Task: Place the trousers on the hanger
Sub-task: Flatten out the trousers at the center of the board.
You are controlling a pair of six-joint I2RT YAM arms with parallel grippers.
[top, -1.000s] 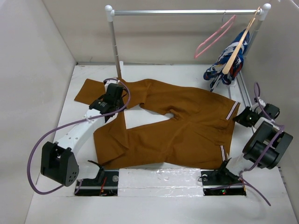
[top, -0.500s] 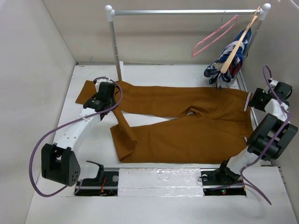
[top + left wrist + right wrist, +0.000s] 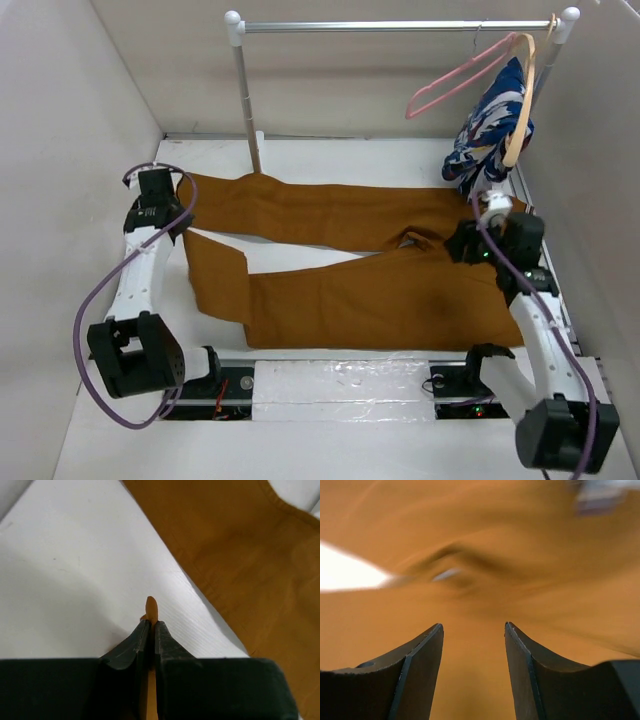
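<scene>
The big white tabletop [image 3: 330, 160] has walls on three sides. The large rust-brown cloth trousers [image 3: 370, 300] lie flat on it and fill most of the middle. The waist is on the right and the two legs reach to the left. The far leg lies straight. The near leg bends at its left end.

A tall silver metal rail on white posts [image 3: 400, 26] stands at the far side of the tabletop. One post comes down just behind the far leg.

The left arm [image 3: 140, 270] reaches along the left wall to the ends of the legs. The right arm [image 3: 540, 320] reaches up the right side to the waist part.

A blue, white and red patterned garment [image 3: 490, 130] hangs from the right end of the rail on a pale wooden hanger [image 3: 527, 90]. It hangs just above the waist end of the trousers. The thin pink wire hanger [image 3: 411, 111] hangs on the rail beside it, tilted to the left. It is up in the air, well apart from the trousers.

The left fingers [image 3: 131, 645] are pressed tight together. A small bit of the rust-brown cloth is pinched between them and pokes out past the tips. The right fingers [image 3: 417, 670] are held apart, with nothing between them. They point at the trousers cloth near where the two legs meet. That view is blurry, so I cannot tell if they touch the cloth.
</scene>
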